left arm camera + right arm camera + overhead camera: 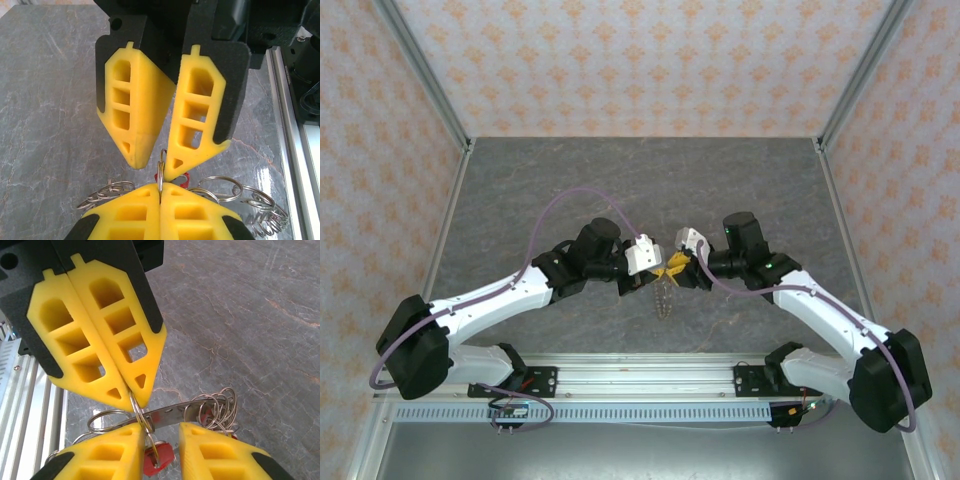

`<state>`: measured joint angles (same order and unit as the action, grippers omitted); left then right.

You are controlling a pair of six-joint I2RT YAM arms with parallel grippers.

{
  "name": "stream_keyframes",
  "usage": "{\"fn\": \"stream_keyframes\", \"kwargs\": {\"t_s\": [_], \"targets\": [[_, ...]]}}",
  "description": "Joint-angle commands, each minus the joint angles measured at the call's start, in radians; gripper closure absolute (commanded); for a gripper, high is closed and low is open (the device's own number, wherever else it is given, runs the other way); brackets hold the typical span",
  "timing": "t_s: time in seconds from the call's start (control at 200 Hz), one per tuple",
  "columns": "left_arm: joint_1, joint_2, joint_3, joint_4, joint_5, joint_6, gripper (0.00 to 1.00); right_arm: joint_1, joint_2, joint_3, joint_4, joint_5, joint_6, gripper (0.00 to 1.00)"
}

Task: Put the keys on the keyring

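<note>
Silver keyring (139, 414) pinched in fully closed left gripper (132, 399) above table (520, 200), around its middle | right gripper (160, 430) — jaws slightly parted — straddles it, red key (165, 456) in gap.

Grey marbled worktop (640, 180) boxed in by patterned walls (640, 60).
The walls at 9, 12 and 3 o'clock carry pale pink paper with a repeating orange motif; slanted aluminium posts (425, 75) mark the back corners at 11 and 1 o'clock. A silver slotted rail (640, 375) runs along the 6 o'clock edge. Light is even and soft, with a faint sheen on the stone-look surface.
</note>
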<state>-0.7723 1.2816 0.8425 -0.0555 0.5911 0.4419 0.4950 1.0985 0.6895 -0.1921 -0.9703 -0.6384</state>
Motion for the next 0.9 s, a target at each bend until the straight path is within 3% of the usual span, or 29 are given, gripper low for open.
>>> {"fn": "stream_keyframes", "kwargs": {"t_s": [0.0, 0.13, 0.435, 0.756, 0.891], "targets": [[0.000, -0.026, 0.008, 0.032, 0.021, -0.003, 1.00, 0.006, 0.002, 0.025, 0.035, -0.036, -0.027, 0.83], [-0.001, -0.027, 0.006, 0.026, 0.018, -0.002, 1.00, 0.006, -0.008, 0.022, 0.036, -0.050, -0.026, 0.89], [0.000, -0.027, 0.009, 0.025, 0.022, 0.000, 1.00, 0.006, -0.001, 0.019, 0.038, -0.065, -0.038, 0.83], [-0.001, -0.016, 0.024, -0.011, 0.024, 0.022, 1.00, 0.006, 0.001, 0.042, -0.009, -0.072, -0.069, 1.00], [-0.010, 0.016, 0.076, -0.122, -0.006, 0.085, 0.93, 0.006, 0.010, 0.084, -0.097, -0.074, -0.113, 1.00]]}}
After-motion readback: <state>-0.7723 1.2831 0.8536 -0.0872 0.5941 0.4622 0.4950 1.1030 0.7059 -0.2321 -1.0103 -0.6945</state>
